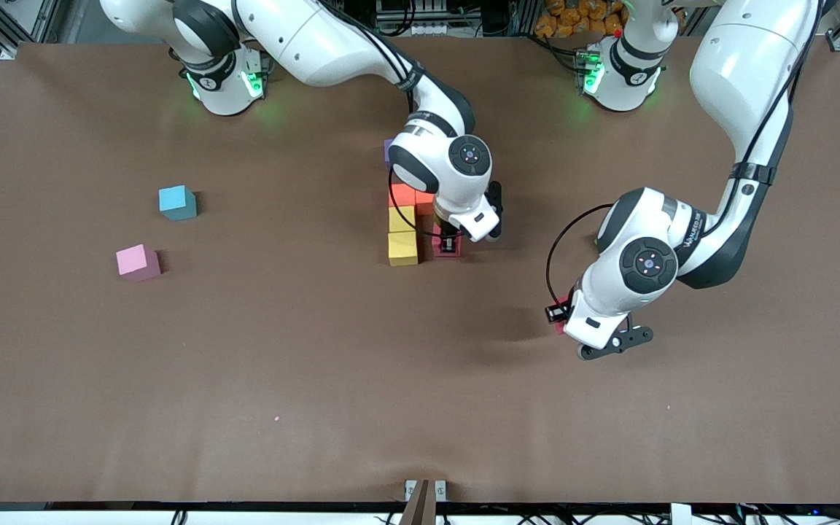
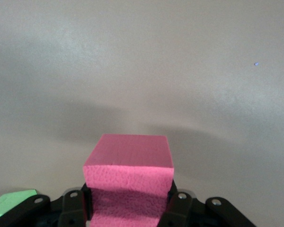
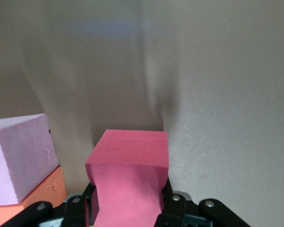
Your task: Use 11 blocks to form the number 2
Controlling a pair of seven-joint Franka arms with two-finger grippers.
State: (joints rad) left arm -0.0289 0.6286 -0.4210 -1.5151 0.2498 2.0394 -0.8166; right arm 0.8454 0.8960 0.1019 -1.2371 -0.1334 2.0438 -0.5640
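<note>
A partial number 2 stands mid-table: a purple cube [image 1: 389, 152], orange cubes [image 1: 402, 195] and two yellow cubes [image 1: 402, 233] in a column. My right gripper [image 1: 449, 245] [image 3: 128, 208] is shut on a pink-red block [image 1: 452, 253] [image 3: 130, 175], a little above the table beside the yellow cube nearest the front camera, toward the left arm's end. A pale lilac cube [image 3: 19, 156] and an orange cube [image 3: 45, 196] show next to it. My left gripper [image 1: 557, 315] [image 2: 128, 208] is shut on another pink-red block [image 1: 559, 327] [image 2: 128, 175], well above bare table toward the left arm's end.
A sky blue block [image 1: 177, 202] and a pink block [image 1: 138, 262] lie loose toward the right arm's end. A green cube [image 2: 9, 204] shows at the edge of the left wrist view, close by the left gripper.
</note>
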